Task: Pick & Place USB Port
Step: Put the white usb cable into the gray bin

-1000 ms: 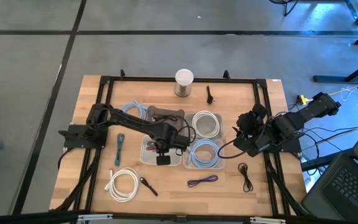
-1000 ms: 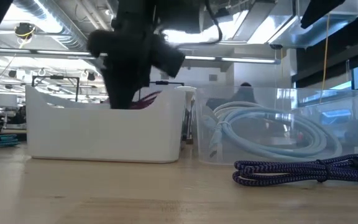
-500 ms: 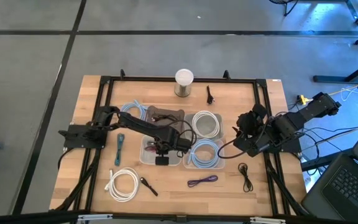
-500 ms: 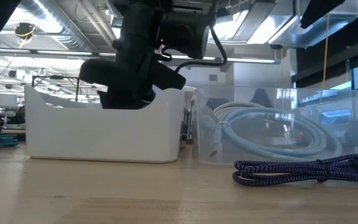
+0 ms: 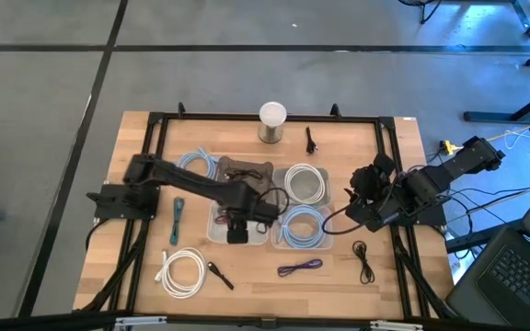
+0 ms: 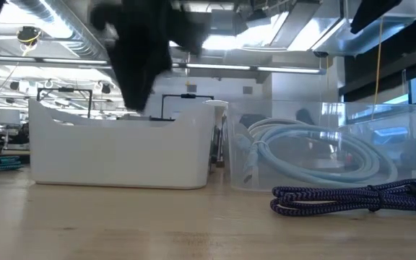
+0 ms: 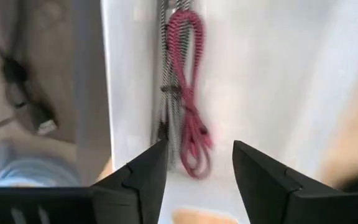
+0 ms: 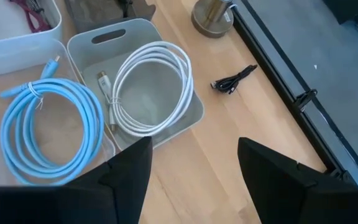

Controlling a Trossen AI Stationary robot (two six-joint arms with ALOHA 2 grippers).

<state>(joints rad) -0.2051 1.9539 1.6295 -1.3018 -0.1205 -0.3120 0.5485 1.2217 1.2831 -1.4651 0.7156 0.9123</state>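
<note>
The left gripper (image 7: 194, 168) is held above the white bin (image 5: 237, 225) near the middle of the table (image 5: 385, 276), its two fingers (image 7: 138, 180) parted with nothing between them. Below that gap, a red braided cable (image 7: 188, 118) is seen lying loose on the bin's white floor, folded into a long loop beside a darker striped cord (image 7: 165, 74) that runs along one wall; the red cable is touched by neither finger. In the low view the left arm is shown only as a dark blurred shape above the bin's rim (image 6: 121, 123), and the cable is hidden behind the bin's wall. The right gripper (image 8: 191, 168) is parked at the right side of the table, its fingers spread wide and empty, pointed toward a grey bin (image 8: 185, 118) in which a coiled white cable (image 8: 148, 87) is kept and a clear bin (image 5: 302, 228) in which a coiled light-blue cable (image 8: 45, 127) is kept. On the bare wood, a purple braided cable (image 5: 299, 268), a second white coil (image 5: 184, 272) and a small black cable (image 8: 235, 79) are laid well apart from one another.
</note>
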